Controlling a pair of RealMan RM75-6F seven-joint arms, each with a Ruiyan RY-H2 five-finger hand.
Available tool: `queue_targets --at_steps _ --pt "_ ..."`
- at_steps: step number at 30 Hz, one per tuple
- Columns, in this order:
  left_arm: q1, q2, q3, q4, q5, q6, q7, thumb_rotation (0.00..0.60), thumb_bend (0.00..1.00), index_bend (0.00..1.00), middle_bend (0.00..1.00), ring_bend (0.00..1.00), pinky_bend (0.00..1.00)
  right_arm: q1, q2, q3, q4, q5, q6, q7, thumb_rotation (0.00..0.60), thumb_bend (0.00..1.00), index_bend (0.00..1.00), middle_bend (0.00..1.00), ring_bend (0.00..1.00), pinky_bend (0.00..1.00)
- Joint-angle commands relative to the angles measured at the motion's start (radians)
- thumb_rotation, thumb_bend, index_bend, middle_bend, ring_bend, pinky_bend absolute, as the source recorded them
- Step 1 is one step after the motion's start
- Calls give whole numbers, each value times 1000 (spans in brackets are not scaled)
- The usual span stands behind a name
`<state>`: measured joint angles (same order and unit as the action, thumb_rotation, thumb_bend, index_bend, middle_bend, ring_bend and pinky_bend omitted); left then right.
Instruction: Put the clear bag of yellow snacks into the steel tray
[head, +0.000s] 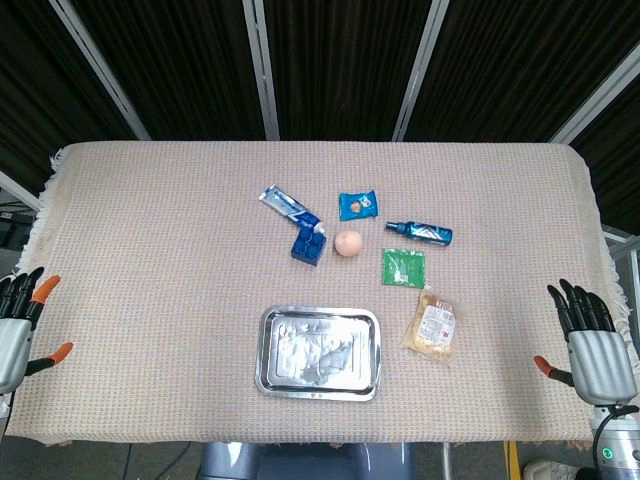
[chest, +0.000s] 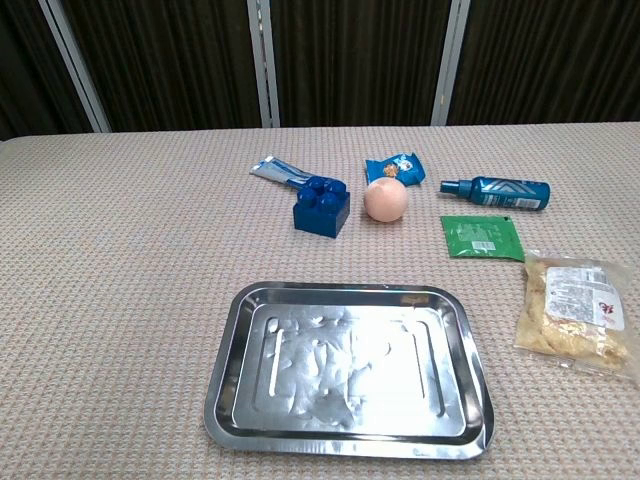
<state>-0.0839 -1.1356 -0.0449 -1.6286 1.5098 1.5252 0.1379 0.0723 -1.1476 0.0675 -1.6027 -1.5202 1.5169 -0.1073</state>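
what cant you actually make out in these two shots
- Left hand: head view, cut off by the left edge; absent from chest view.
- Right hand: head view only, palm side hidden.
- Clear bag of yellow snacks: label print too small; right end clipped in chest view.
- Steel tray: chest view, near rim almost at the bottom edge.

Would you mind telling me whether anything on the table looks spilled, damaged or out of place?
Nothing stands out. The steel tray lies flat and empty, the clear bag of yellow snacks lies intact on the cloth just right of it, and the bottle merely lies on its side. No spills show.
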Motion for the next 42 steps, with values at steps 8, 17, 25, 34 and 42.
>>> queue_targets --at_steps 8,17,25,34,42 --pt "22 6 18 -3 4 14 -14 600 120 111 0 0 0 0 -5 -6 8 -9 -3 6 600 0 0 0 0 85" --pt "33 8 23 -5 12 25 -15 600 121 114 0 0 0 -1 -6 -9 14 -15 -3 16 600 0 0 0 0 85" --pt "39 10 25 -6 11 27 -8 600 120 122 0 0 0 2 -11 -12 25 -21 -7 28 600 0 0 0 0 85" --pt "36 11 22 -6 13 22 -8 600 119 124 0 0 0 4 -9 -14 21 -31 -7 25 600 0 0 0 0 85" --pt "32 13 18 -12 15 17 -5 600 119 122 0 0 0 71 1 -14 14 -72 -88 53 600 0 0 0 0 85"
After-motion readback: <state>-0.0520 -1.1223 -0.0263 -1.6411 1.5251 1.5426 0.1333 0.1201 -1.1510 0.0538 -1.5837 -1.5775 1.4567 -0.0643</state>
